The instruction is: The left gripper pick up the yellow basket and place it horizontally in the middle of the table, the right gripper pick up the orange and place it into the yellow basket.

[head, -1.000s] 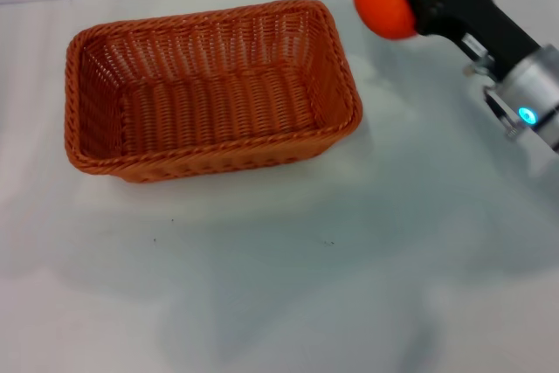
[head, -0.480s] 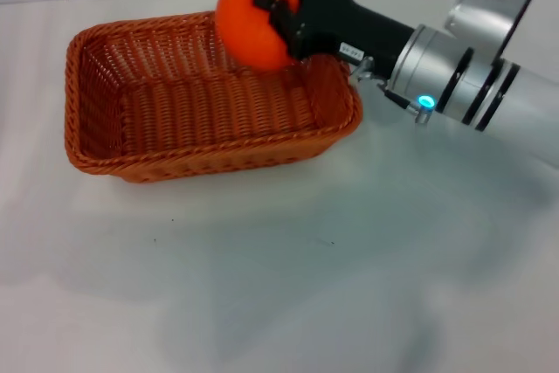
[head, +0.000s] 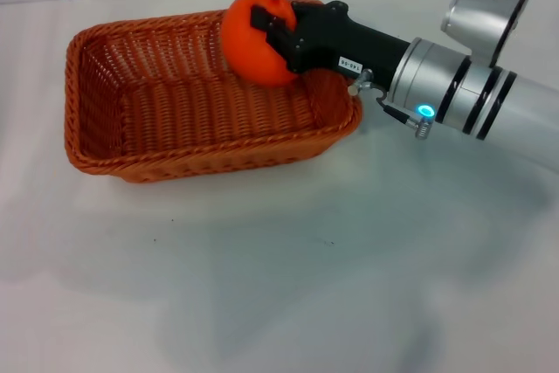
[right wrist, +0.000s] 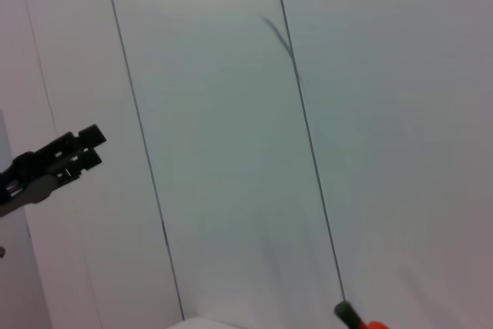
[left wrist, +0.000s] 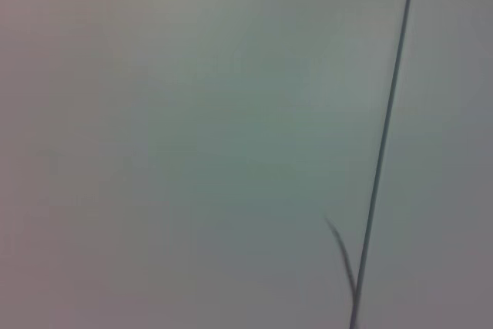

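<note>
Black right pincer half hides the orange above the brown basket.

Grey tiled wall, thin dark seams between panels.

The orange hides part of the brown basket's far rim. The right gripper's arm runs off the picture's edge.

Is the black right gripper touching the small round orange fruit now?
Touching. In the head view the right gripper has its black fingers clamped on the orange, held above the woven basket.
</note>
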`<state>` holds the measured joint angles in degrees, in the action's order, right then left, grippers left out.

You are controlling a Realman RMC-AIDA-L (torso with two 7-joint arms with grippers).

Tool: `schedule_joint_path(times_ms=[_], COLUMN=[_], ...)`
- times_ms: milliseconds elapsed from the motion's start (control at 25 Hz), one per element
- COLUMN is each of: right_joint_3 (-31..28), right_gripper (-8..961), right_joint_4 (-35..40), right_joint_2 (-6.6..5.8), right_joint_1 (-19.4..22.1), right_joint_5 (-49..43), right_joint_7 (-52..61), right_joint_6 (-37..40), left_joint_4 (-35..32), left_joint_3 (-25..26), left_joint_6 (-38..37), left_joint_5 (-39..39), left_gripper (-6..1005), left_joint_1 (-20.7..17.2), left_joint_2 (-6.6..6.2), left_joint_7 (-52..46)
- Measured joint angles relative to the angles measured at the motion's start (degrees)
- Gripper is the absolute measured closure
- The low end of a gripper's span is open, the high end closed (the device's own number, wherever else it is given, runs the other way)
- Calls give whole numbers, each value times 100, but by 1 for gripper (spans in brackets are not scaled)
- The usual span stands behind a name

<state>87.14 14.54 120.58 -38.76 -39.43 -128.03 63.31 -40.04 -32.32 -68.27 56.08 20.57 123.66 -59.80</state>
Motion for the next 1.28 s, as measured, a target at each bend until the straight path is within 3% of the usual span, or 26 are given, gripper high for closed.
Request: schedule_joint_path(times_ms=[240, 560, 920, 1200, 1280], right_joint_3=[-39, -72, -93, -95, -107], right_gripper=[792, 338, 147, 4, 4], right_joint_4=[9, 14, 14, 27, 43], right_joint_2=[-7, -9, 0, -6, -14], right_joint_1=[47, 55, 52, 225, 323], right_joint_5=[71, 77, 195, 1339, 1737], right_joint_7=[0, 2, -110, -1566, -1979], right_joint_6=[171, 233, 246, 335, 355], left_joint_4=[8, -1, 22, 201, 278], left_joint_3=[-4, -2, -1, 6, 8], left_joint_6=[-20, 1, 9, 205, 230], left_joint_5=[0, 0, 0, 0, 0], left_gripper=[99, 100, 99, 100, 100], left_joint_1=[0, -20, -15, 5, -8], left_joint_2=[0, 0, 0, -13, -13], left_joint_7=[2, 3, 3, 130, 192])
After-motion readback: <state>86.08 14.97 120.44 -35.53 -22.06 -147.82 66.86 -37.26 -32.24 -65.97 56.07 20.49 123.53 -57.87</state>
